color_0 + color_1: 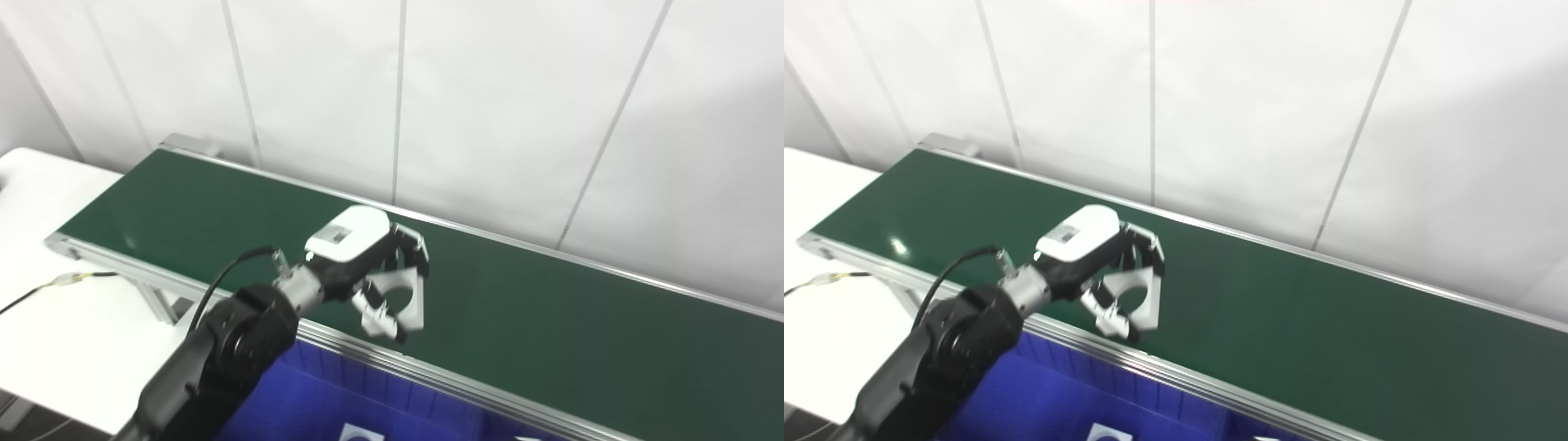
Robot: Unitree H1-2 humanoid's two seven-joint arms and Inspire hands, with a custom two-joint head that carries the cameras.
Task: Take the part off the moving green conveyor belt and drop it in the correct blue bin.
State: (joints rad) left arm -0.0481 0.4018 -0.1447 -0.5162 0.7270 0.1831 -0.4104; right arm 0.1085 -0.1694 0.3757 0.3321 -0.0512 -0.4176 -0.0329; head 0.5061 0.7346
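Blue bin [343, 398], nearest, below belt's near rail. Left hand [373, 269] above belt's near edge, fingers and thumb curled around white ring-shaped part [407, 294], held off the surface. Green belt [551, 318] beyond. White wall [490, 92] behind.

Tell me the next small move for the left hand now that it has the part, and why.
Probably draw the left hand back toward the robot and lower it over the blue bin. It is already shut on the white ring-shaped part and hangs above the green belt, just beyond the near rail. Which bin is correct cannot be told.
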